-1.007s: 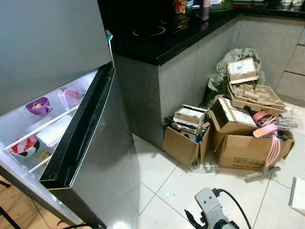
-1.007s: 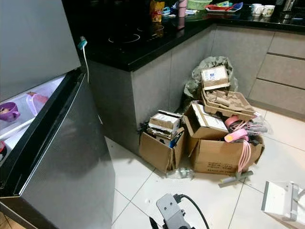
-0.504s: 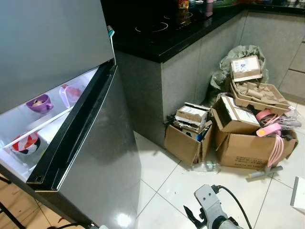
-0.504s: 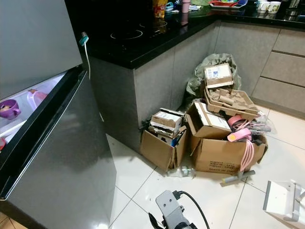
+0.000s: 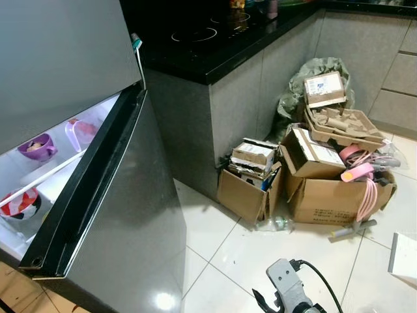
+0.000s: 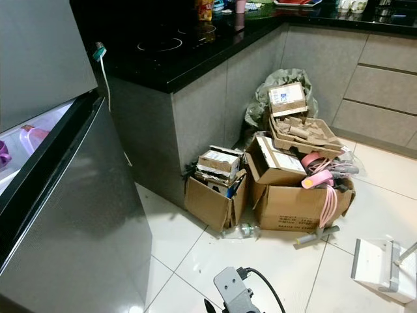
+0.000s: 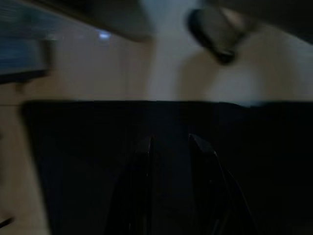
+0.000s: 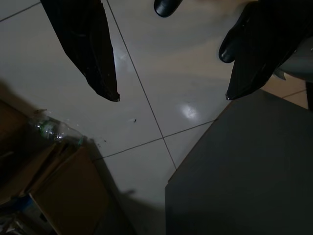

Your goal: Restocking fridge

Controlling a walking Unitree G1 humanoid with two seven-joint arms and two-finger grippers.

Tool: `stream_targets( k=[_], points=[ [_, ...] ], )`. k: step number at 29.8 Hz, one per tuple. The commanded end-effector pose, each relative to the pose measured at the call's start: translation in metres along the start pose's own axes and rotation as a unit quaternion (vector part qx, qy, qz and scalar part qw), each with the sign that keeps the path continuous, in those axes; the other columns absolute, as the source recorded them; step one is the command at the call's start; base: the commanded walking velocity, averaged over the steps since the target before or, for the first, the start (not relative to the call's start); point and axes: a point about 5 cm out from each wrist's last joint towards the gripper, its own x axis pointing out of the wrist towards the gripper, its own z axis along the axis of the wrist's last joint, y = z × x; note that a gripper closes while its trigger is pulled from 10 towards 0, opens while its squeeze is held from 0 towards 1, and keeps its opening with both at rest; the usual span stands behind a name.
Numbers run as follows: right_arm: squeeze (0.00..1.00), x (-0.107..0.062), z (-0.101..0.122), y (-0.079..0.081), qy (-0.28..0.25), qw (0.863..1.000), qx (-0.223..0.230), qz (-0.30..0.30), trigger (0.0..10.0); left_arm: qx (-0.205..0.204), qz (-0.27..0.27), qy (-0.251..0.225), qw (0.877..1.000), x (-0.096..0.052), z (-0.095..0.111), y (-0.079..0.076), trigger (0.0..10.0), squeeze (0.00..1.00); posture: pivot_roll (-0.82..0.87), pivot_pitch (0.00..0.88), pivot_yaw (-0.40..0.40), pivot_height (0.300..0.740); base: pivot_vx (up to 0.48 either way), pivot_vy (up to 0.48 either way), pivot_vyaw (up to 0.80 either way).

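- We are looking at the fridge, its grey door swung open toward us and the lit shelves showing behind the door's dark edge.
- Inside the fridge, on the upper shelf, a purple cup sits just beside a pink clear container.
- Lower in the fridge, under the white rail, a red and white bowl rests on the next shelf.
- To the right of the fridge runs the black bench, with a hob set into its top and grey cabinet fronts below.
- Further right of the fridge, on the white tiled floor against the bench corner, we see a heap of cardboard boxes; a pulp tray and pink straps lie on top of them.
- A clear plastic bottle lies on the floor, touching the front of the boxes.
- Our right end effector hangs low over the floor tiles near the fridge's lower corner, its two black fingers held wide apart with nothing between them.
- Our left end effector is in deep shade; we make out two dark fingers close alongside each other, but we cannot tell whether they meet.
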Motion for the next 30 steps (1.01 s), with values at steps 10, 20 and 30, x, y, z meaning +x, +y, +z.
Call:
stream_targets(
  k=[10,20,30],
  points=[
    [0.0,-0.002,-0.006,0.004,0.009,1.0,-0.003,0.011,10.0,0.099,-0.08,-0.069,0.989,0.002,0.007,-0.038,10.0,0.0,-0.09,0.089,0.05,0.74,0.0,0.0,0.0],
    [0.0,-0.002,-0.005,0.003,0.009,1.0,-0.001,0.008,10.0,0.161,-0.097,-0.098,0.977,0.003,0.009,-0.059,10.0,0.0,-0.1,0.091,0.05,0.74,0.0,0.0,0.0],
    [0.0,-0.002,-0.005,0.002,0.008,1.0,-0.003,0.006,10.0,0.195,0.022,-0.228,0.954,0.034,0.179,0.024,10.0,0.0,-0.12,0.09,0.045,0.74,0.0,0.0,0.0]
  ],
)
